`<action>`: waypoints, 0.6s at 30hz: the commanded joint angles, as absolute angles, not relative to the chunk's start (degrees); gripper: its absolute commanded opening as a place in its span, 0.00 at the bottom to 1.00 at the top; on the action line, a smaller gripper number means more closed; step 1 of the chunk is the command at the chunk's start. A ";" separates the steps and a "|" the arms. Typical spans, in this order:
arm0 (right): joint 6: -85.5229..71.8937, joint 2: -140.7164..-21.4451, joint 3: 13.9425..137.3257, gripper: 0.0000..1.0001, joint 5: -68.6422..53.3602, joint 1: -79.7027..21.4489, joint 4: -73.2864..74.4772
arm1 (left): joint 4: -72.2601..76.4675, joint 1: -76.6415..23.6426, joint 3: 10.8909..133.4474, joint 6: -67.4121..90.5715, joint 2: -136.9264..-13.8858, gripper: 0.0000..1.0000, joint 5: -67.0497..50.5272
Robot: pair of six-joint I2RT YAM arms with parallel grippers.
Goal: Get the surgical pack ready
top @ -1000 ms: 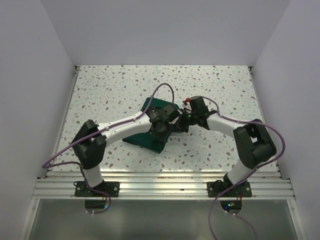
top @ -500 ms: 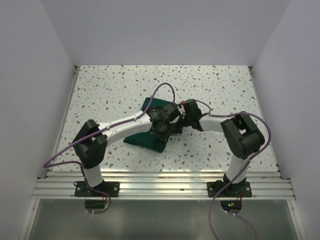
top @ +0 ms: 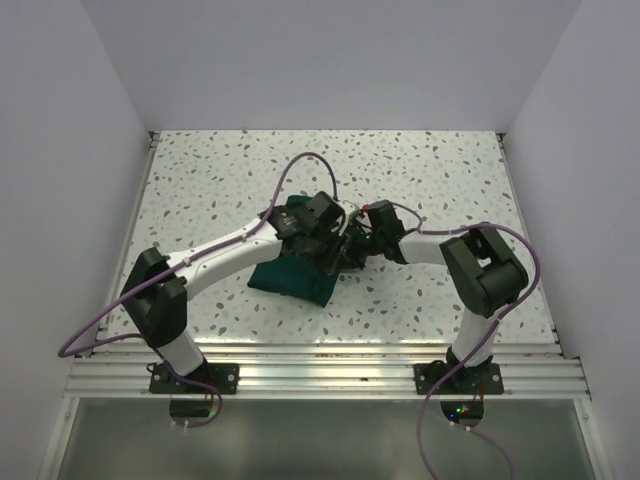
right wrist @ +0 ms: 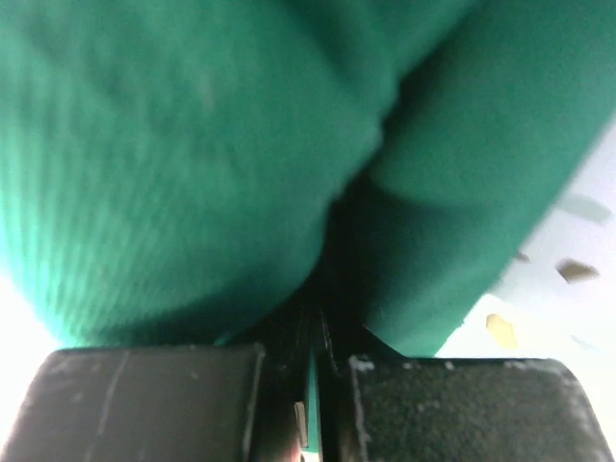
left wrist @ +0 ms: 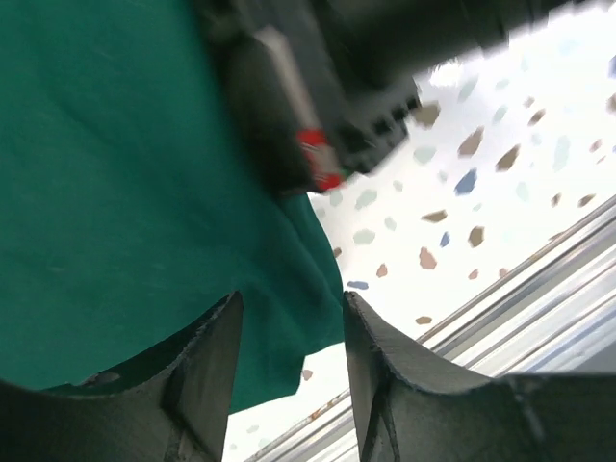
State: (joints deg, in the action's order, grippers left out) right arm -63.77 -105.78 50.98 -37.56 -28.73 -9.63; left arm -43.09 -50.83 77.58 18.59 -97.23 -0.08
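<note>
The surgical pack lies mid-table as a dark green cloth bundle; its contents are hidden inside. My left gripper hovers over the bundle's right side, and its wrist view shows it open with only green cloth and table seen past the gap. From the right, my right gripper reaches in at the bundle's right edge. Its fingers are shut with a thin sliver of green cloth pinched between them. The right arm's dark wrist shows blurred in the left wrist view.
The speckled white table has white walls on three sides. A metal rail runs along the near edge by both arm bases. Purple cables loop above the arms.
My left gripper has opened and let go of the cloth, and its arm has swung outward to the left. The right arm folded in closer to the bundle, staying shut.
</note>
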 commanded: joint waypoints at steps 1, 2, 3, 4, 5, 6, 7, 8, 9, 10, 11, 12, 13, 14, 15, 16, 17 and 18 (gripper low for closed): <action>-58.99 -101.17 49.31 0.00 -37.80 -26.99 -1.87 | -37.62 -45.72 77.52 19.77 -90.98 0.49 -3.07; -58.10 -100.47 49.13 0.00 -37.71 -26.46 -0.71 | -36.49 -44.92 77.52 19.86 -90.79 0.48 -4.03; -57.14 -98.89 48.96 0.00 -37.71 -25.67 -0.18 | -36.21 -44.13 77.35 19.69 -90.88 0.46 -4.48; -55.39 -98.09 49.04 0.00 -37.62 -24.18 3.74 | -36.21 -43.16 77.60 19.34 -91.75 0.44 -4.74; -54.41 -97.39 49.22 0.00 -37.70 -23.47 5.17 | -36.56 -42.89 77.78 19.25 -92.45 0.42 -5.44; -53.36 -95.73 50.00 0.00 -37.53 -22.77 6.75 | -36.48 -42.72 78.22 19.07 -93.07 0.39 -6.06; -50.91 -95.02 50.71 0.00 -36.92 -21.46 10.51 | -36.30 -42.63 78.14 18.90 -94.12 0.37 -6.41; -49.50 -94.31 51.58 0.00 -36.74 -20.84 12.37 | -35.17 -42.63 77.87 18.90 -94.30 0.35 -7.81; -48.00 -93.61 52.55 0.00 -36.65 -20.40 13.96 | -34.37 -42.63 77.00 19.07 -94.65 0.31 -8.52; -45.55 -93.60 54.91 0.00 -36.39 -19.69 17.11 | -33.41 -42.63 76.47 19.42 -95.09 0.29 -9.22; -44.31 -93.52 56.24 0.00 -36.13 -19.51 18.27 | -31.66 -42.63 75.94 19.68 -95.36 0.28 -10.79; -43.34 -93.69 58.86 0.00 -36.21 -19.34 19.24 | -30.77 -42.63 74.98 20.12 -95.62 0.25 -11.42; -41.68 -94.39 60.10 0.00 -36.56 -19.42 19.77 | -29.80 -42.71 74.54 20.30 -95.97 0.23 -12.03; -41.14 -94.92 61.25 0.00 -38.04 -19.34 19.78 | -27.88 -42.71 74.01 20.56 -96.15 0.22 -13.35; -41.13 -95.62 63.61 0.00 -38.75 -19.42 19.34 | -27.08 -42.71 72.96 21.09 -96.24 0.21 -13.88; -41.13 -96.58 64.68 0.00 -39.37 -19.42 18.90 | -26.29 -42.71 72.51 21.27 -96.41 0.20 -14.23; -41.31 -97.20 65.64 0.00 -40.16 -19.42 18.46 | -24.97 -42.71 71.55 21.36 -96.42 0.19 -14.67; -41.48 -97.82 67.57 0.00 -40.25 -19.34 17.94 | -24.35 -42.71 71.02 21.71 -96.50 0.19 -14.76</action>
